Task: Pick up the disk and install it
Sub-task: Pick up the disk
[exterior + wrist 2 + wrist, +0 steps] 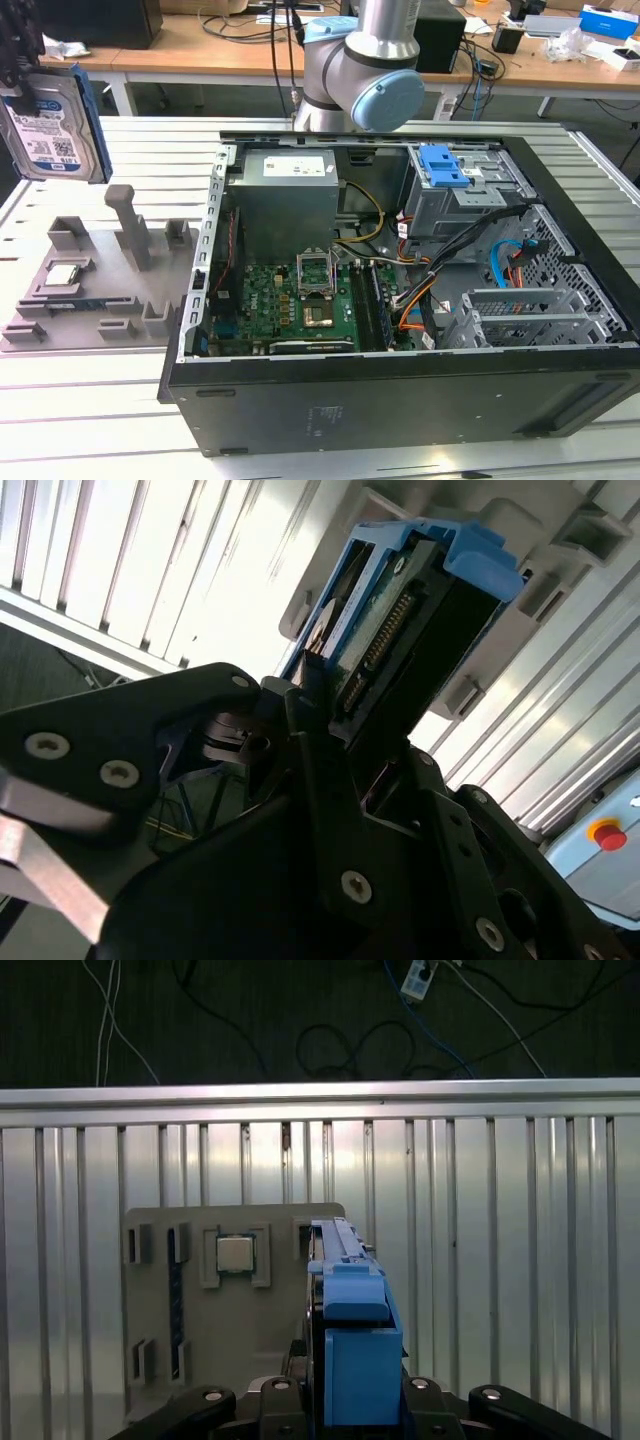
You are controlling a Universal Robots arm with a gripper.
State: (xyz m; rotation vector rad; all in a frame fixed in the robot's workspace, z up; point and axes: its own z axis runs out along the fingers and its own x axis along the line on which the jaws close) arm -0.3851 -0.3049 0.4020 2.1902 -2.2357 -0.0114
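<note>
- Holding the disk (50, 128) upright, your gripper (345, 1402) is clamped on the drive's two flat sides, closed only as far as its thickness allows; both wrist views show this grip.
- You will find the disk in the air at the exterior view's far left. Its label faces that camera and a blue frame runs round its edges. It hangs clear of the grey fixture tray (100, 305) below.
- In the first wrist view you look along the disk's blue edge down at the tray. The small square processor chip (235, 1254) sits in its pocket there, just beside the disk's line.
- In the second wrist view the disk's connector end faces sideways, toward the camera.
- Your open computer case (400, 405) lies on the slatted metal table (90, 420) to the exterior view's right of the tray, well apart from the disk.
- A blue latch (445, 165) sits on the drive cage at the case's far side.
- The arm's base (360, 60) stands behind the case.
</note>
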